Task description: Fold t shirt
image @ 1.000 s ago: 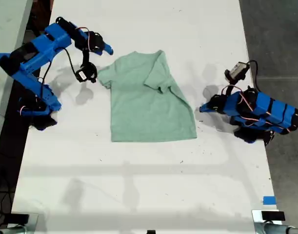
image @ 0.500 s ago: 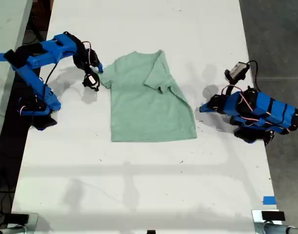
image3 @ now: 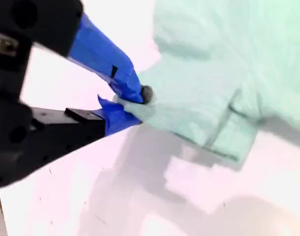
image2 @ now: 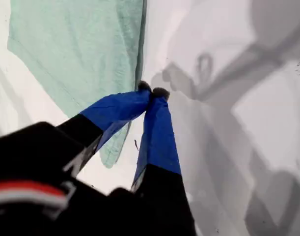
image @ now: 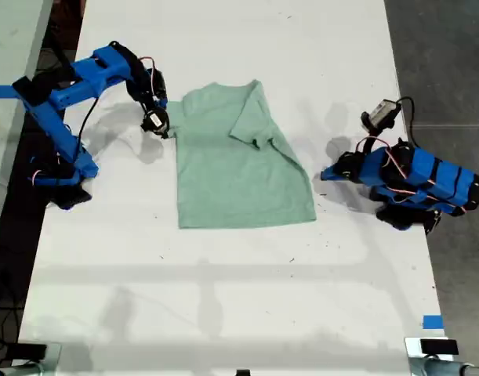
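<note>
The pale mint-green t shirt (image: 231, 172) lies flat on the white table (image: 223, 298), its sleeve on the exterior view's right folded in over the body. My second gripper (image: 167, 119) is at the sleeve on the exterior view's left. In the second wrist view it (image3: 132, 101) is shut on the edge of the t shirt (image3: 223, 64), with cloth between the blue fingers. My first gripper (image: 324, 174) rests low on the table, just off the shirt's edge on the exterior view's right. In the first wrist view it (image2: 152, 92) is shut on nothing, beside the t shirt (image2: 81, 44).
The table's long edges run close behind both arm bases, with dark floor (image: 451, 63) beyond on the exterior view's right. A blue tape strip (image: 432, 321) sits near the table's near corner on that side. A second pale surface (image: 12, 47) lies at the exterior view's left.
The second arm swung down and toward the shirt, bringing its gripper from above the table onto the sleeve and closing on it. The first arm has not moved.
</note>
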{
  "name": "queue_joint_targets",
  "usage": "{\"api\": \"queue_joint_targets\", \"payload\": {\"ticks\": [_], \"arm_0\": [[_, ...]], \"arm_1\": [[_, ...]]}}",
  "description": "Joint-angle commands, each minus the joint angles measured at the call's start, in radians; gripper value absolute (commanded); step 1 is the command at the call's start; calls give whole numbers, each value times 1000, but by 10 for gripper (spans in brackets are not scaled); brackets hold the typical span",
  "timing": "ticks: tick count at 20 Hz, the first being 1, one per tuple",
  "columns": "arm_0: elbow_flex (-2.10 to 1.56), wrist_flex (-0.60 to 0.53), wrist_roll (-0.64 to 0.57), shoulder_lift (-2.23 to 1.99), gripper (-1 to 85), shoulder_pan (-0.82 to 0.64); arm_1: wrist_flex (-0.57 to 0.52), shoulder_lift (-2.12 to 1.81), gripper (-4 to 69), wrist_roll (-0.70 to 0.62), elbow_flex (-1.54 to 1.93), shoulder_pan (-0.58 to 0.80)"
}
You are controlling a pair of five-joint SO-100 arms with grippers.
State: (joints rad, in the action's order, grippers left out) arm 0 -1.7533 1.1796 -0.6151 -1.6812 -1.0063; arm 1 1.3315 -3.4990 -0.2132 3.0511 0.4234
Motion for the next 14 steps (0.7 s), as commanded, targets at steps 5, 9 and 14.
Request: {"api": "queue_joint_targets", "payload": {"ticks": [5, 9, 14], "arm_0": [[377, -121, 222, 15, 0, 383], [612, -146, 242, 250, 160, 439], [601, -54, 152, -57, 0, 353]], "arm_1": [[6, -11, 12, 2, 49, 8], [6, -11, 12, 0, 49, 6], [6, -11, 12, -2, 48, 6]]}}
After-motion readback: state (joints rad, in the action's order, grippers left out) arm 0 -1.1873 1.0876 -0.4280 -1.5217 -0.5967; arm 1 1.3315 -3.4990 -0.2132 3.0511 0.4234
